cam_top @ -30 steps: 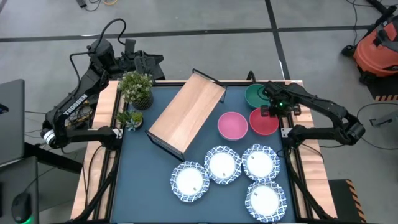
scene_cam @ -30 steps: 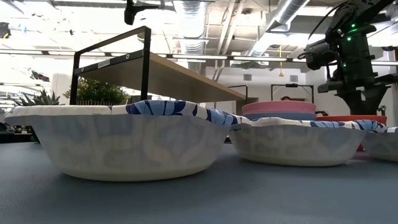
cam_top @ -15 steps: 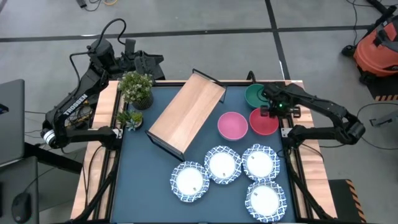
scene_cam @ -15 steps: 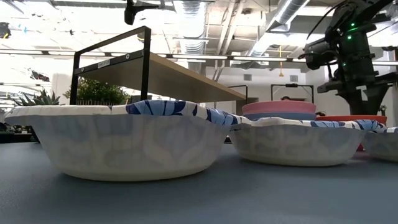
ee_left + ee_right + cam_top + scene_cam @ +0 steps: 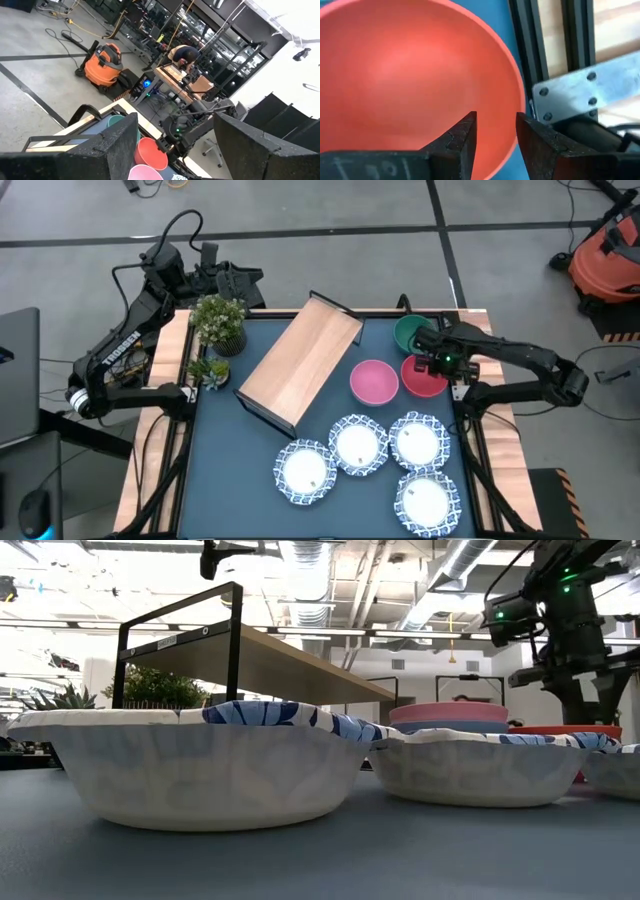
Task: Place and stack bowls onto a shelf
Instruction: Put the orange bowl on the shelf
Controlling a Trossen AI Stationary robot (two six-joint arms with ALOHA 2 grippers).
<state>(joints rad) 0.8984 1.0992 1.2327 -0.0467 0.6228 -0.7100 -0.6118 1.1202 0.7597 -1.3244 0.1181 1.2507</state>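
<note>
The red bowl (image 5: 422, 380) sits on the dark blue table at the right, with the green bowl (image 5: 406, 332) behind it. The pink bowl (image 5: 373, 380) sits in a light blue bowl (image 5: 450, 727). The wood shelf (image 5: 300, 358) stands at an angle in the middle. Several white blue-rimmed bowls (image 5: 358, 444) lie near the front. My right gripper (image 5: 437, 362) is open and points down over the red bowl's right rim (image 5: 519, 95). In the right wrist view (image 5: 496, 130), one finger is over the bowl's inside and the other over the rim. My left gripper (image 5: 240, 277) is open beyond the table's far left corner.
Two potted plants (image 5: 220, 320) (image 5: 208, 370) stand at the table's far left. The table's dark metal frame rail (image 5: 530, 45) runs close to the red bowl's right side. An orange vacuum (image 5: 605, 265) stands on the floor beyond the right edge.
My right gripper has moved a little toward the table's near edge. It has gone from above the red bowl's far right rim to above the red bowl's right rim. The bowls have not moved.
</note>
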